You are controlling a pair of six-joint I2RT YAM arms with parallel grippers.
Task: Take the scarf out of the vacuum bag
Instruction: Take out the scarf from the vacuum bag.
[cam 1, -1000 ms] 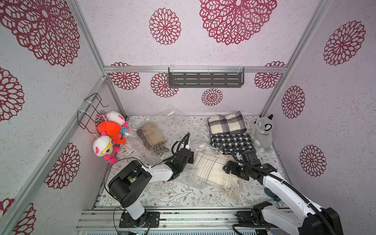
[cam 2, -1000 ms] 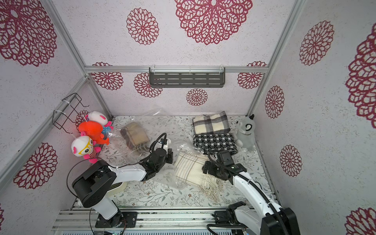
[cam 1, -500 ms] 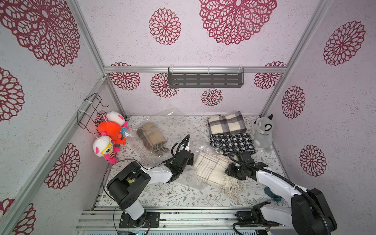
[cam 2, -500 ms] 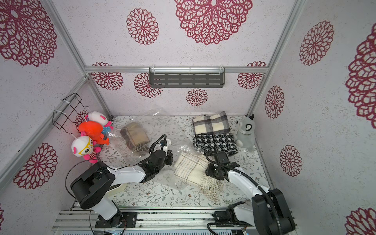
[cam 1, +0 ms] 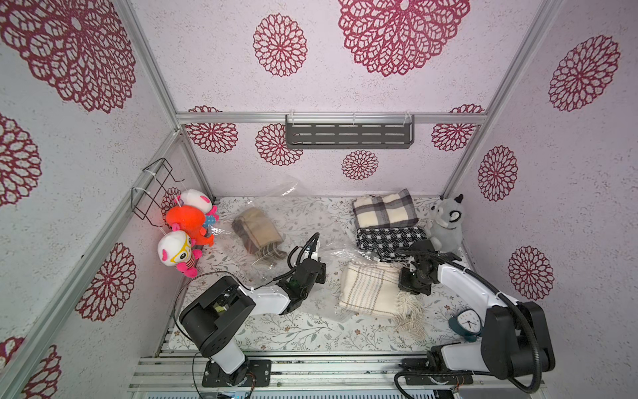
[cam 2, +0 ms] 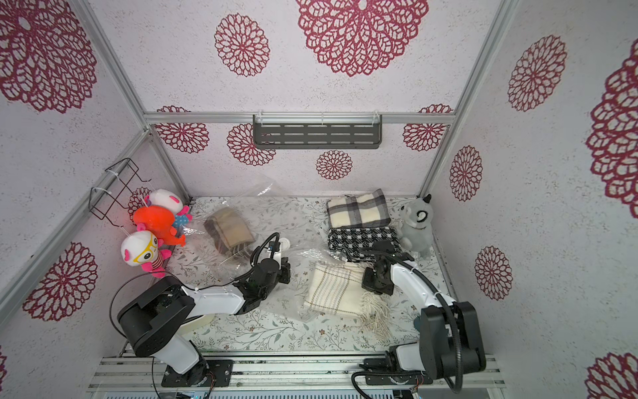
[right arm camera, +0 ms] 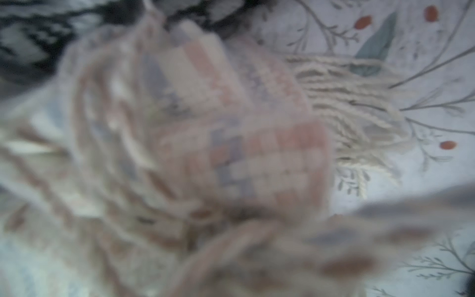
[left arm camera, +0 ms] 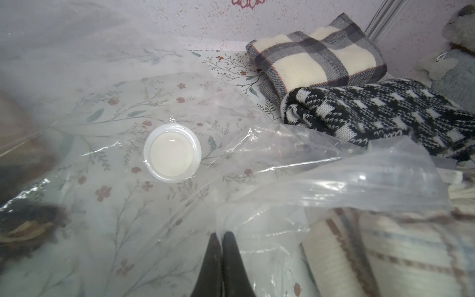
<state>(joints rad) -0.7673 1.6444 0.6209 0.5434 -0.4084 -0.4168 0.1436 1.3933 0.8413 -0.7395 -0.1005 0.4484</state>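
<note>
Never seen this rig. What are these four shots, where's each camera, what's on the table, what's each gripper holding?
Two robot arms with two-finger grippers at a table. Both top views look down from one stereo camera; the other two pictures come from wrist cameras. On the table: the clear vacuum bag with white valve cap, a cream scarf partly inside it, fringe out, a plaid scarf, a black-and-white scarf, a bagged brown scarf, a grey plush toy, a clock. The left gripper is shut, pinching bag film. The right gripper is shut at the cream scarf's fringed end, apparently gripping it; its wrist view is blurred.
</note>
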